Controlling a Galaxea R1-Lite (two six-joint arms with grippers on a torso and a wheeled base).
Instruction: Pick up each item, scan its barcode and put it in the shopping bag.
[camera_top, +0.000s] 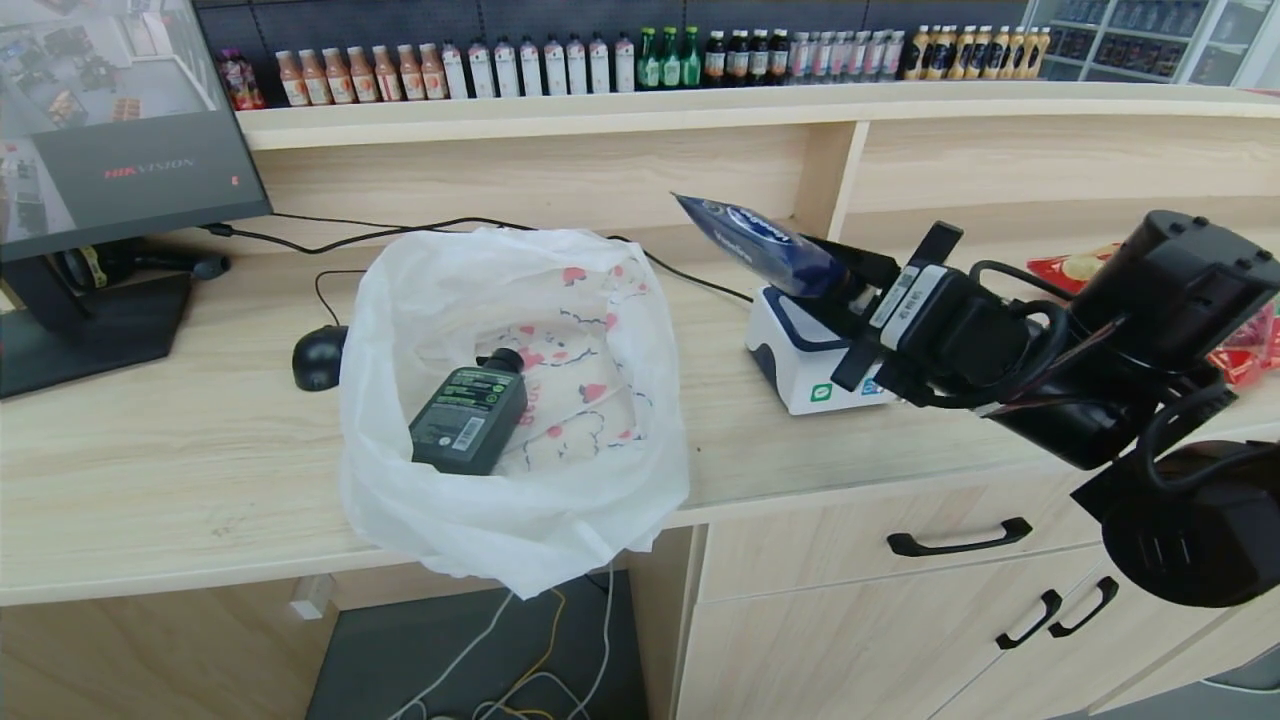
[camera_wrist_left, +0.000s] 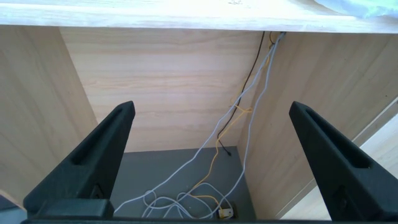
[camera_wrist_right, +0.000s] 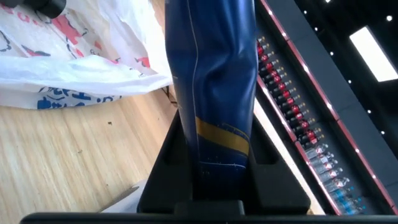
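A blue packet (camera_top: 760, 240) is being clamped between the fingers of the right gripper (camera_top: 845, 275). Its lower end is being pinched at the fingertips, while the rest is being held out well past them, tilted upward and away from the wrist. Directly beneath the gripper a white and blue scanner (camera_top: 800, 365) is being overhung on the counter (camera_top: 150, 470), so the packet is being kept just above it, apart from its top face. Beyond the packet's free end, off to the gripper's left, the white shopping bag (camera_top: 600, 440) is being left open at the counter's front edge, near the gripper but not touched by it or by the packet. One item is already being held inside the bag: a dark green bottle (camera_top: 468, 415), lying on its side. Behind the right arm, red snack packets (camera_top: 1075, 265) are being left on the counter. The left gripper (camera_wrist_left: 211, 109) is being kept in front of the counter, about level with its top, facing the open recess under it, with its fingers spread wide and nothing between them. Loose cables (camera_wrist_left: 236, 124) are hanging farther back, ahead of its fingertips.
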